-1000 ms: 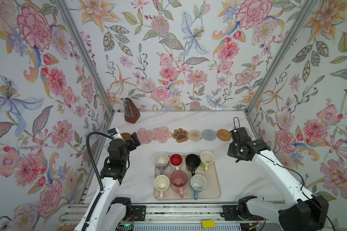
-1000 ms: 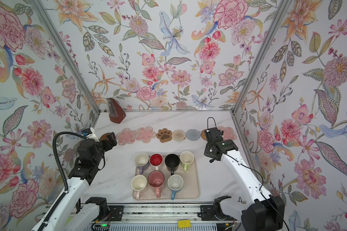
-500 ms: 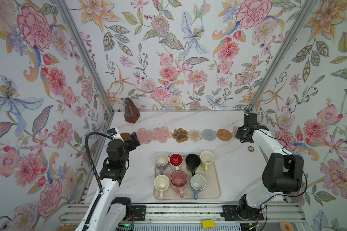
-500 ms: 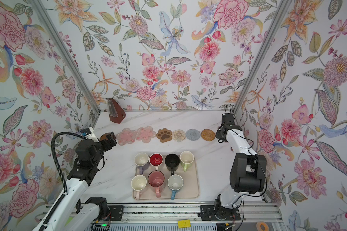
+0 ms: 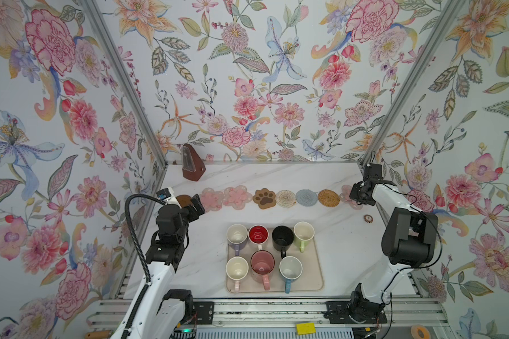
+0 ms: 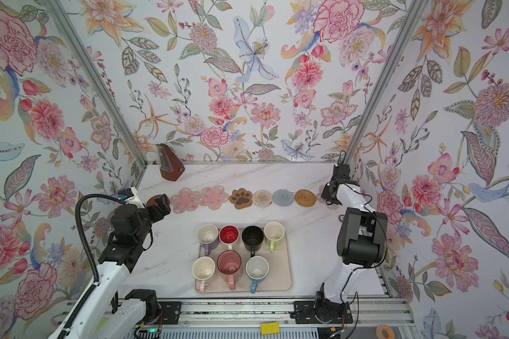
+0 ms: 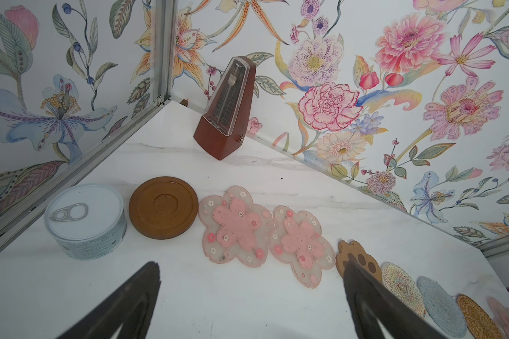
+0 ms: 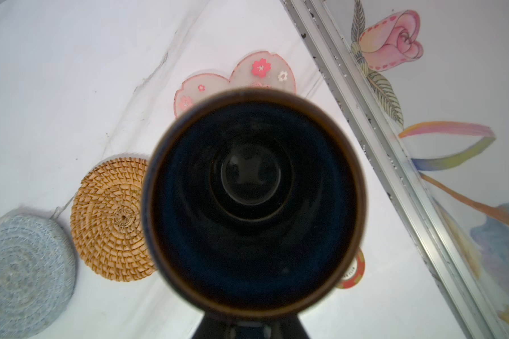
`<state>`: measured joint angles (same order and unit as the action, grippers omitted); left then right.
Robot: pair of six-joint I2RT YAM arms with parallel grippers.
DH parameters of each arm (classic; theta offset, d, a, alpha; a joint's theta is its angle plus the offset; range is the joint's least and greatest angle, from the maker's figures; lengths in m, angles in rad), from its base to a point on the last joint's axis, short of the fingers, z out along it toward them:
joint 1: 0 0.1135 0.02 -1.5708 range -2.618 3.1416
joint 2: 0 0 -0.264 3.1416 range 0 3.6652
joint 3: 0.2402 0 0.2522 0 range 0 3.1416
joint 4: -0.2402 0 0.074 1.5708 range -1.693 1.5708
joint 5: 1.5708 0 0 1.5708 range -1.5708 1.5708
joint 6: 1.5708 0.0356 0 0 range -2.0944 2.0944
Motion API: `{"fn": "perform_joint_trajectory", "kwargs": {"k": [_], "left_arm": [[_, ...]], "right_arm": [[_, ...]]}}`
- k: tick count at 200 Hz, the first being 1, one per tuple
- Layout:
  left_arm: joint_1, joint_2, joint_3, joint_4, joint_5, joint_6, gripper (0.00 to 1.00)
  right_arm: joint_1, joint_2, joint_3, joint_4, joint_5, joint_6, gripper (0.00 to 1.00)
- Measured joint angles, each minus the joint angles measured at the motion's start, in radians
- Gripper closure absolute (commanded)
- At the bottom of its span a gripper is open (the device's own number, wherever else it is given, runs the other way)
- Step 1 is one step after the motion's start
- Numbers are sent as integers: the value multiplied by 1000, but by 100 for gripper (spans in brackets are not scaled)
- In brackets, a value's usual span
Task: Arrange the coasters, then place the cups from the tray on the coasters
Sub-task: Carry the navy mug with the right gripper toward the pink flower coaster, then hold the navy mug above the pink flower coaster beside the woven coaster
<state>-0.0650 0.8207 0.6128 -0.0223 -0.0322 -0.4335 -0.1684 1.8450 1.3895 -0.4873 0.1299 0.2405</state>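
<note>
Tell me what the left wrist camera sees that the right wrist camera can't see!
Only the left wrist view shows the metronome, the pale-blue can, the brown disc coaster and the paw coaster. Only the right wrist view shows the dark navy cup up close and a small round chip. Both show the grey woven coaster and the rattan coaster.

In both top views the coasters (image 5: 265, 198) (image 6: 241, 198) are lying in a row across mid-frame. The tray (image 5: 314, 271) (image 6: 282, 273) is sitting below them at lower centre, carrying seven cups (image 5: 262, 262) (image 6: 229, 262). A metronome (image 5: 192, 165) (image 6: 169, 167) is standing above the row's left end.
</note>
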Motion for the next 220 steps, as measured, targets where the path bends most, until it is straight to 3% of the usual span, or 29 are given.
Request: {"fn": "perform_joint_trajectory", "kwargs": {"k": [220], "left_arm": [[14, 6, 0, 0, 3, 0, 1]], "right_arm": [[-18, 149, 71, 11, -9, -36, 100]]}}
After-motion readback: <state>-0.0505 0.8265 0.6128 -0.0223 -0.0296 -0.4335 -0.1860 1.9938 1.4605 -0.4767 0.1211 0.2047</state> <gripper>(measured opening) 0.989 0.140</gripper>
